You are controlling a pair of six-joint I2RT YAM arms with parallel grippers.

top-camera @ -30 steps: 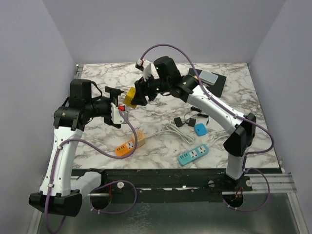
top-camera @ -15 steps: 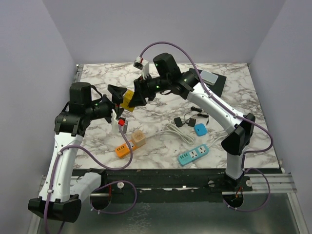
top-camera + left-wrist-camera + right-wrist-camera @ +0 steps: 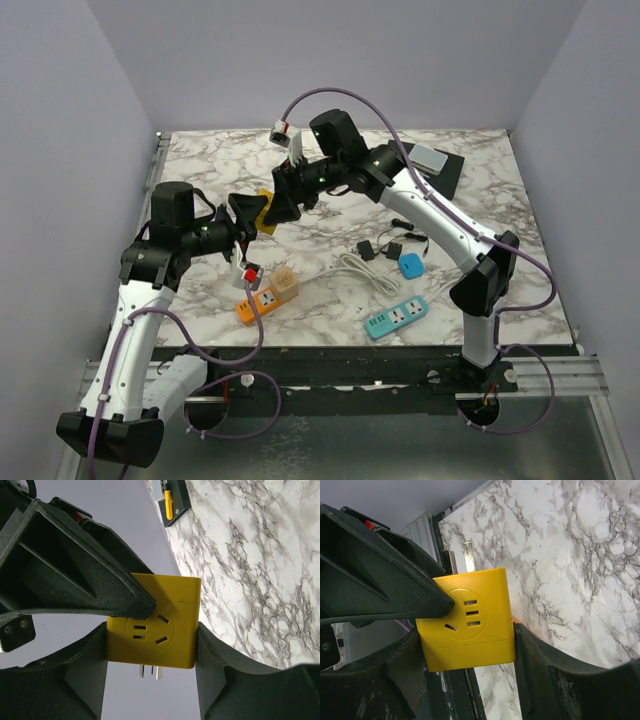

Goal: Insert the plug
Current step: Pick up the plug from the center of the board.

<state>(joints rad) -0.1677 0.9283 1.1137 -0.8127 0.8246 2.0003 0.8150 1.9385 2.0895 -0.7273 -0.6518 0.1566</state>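
The plug is a yellow cube (image 3: 265, 207) with sockets on its faces and metal prongs (image 3: 150, 671). It hangs in the air above the back left of the marble table, between both grippers. In the left wrist view my left gripper (image 3: 151, 632) presses its fingers (image 3: 82, 680) on two opposite sides of the yellow cube (image 3: 172, 605). In the right wrist view my right gripper (image 3: 467, 632) is shut on the yellow cube (image 3: 480, 645) across its other two sides. In the top view the left gripper (image 3: 248, 213) and right gripper (image 3: 280, 205) meet tip to tip.
An orange power strip (image 3: 258, 302) with a pale cube (image 3: 286, 283) beside it lies below the grippers. A teal power strip (image 3: 397, 317), a white cable (image 3: 365, 272), a blue adapter (image 3: 411, 265) and black adapters (image 3: 380, 249) lie to the right. A black pad (image 3: 440, 170) sits at the back right.
My left arm has turned its gripper at the yellow plug, and its fingers have closed onto it. The right gripper has kept its hold and shifted slightly.
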